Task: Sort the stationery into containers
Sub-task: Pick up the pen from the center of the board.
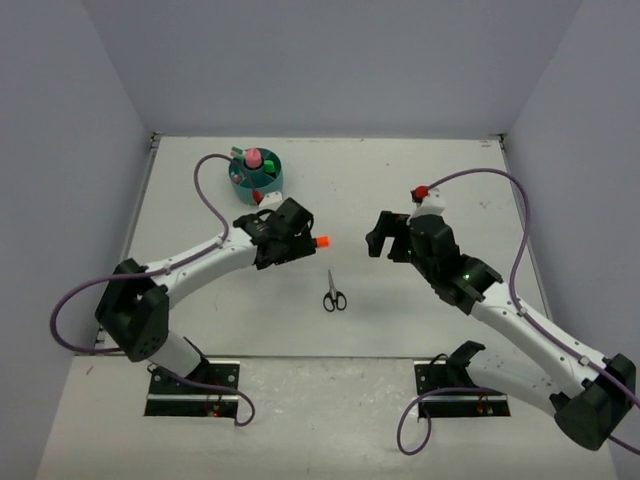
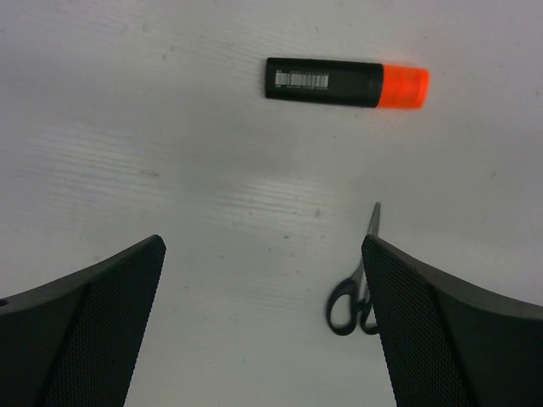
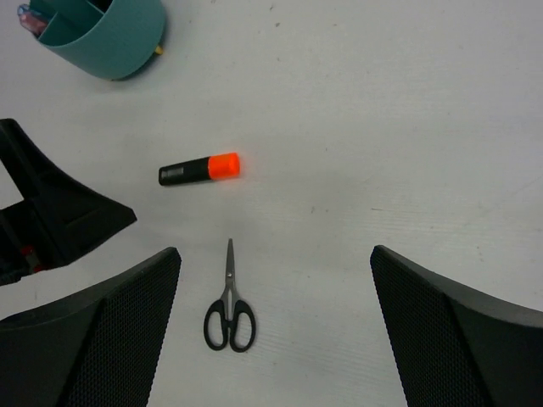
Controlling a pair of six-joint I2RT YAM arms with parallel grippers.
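Left gripper (image 2: pixel 261 248), right gripper (image 3: pixel 276 252) (both agape), scissors (image 3: pixel 229 288) near orange-capped highlighter (image 3: pixel 199 169); teal organiser (image 3: pixel 114 42)

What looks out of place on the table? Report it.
Two items lie loose on the table, outside the teal organiser: the orange-capped highlighter and the black-handled scissors. Nothing looks spilled or damaged.

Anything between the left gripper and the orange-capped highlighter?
Nothing visible. Only tabletop shows between the open left gripper and the highlighter. The scissors lie off to one side by a finger, not in the path.
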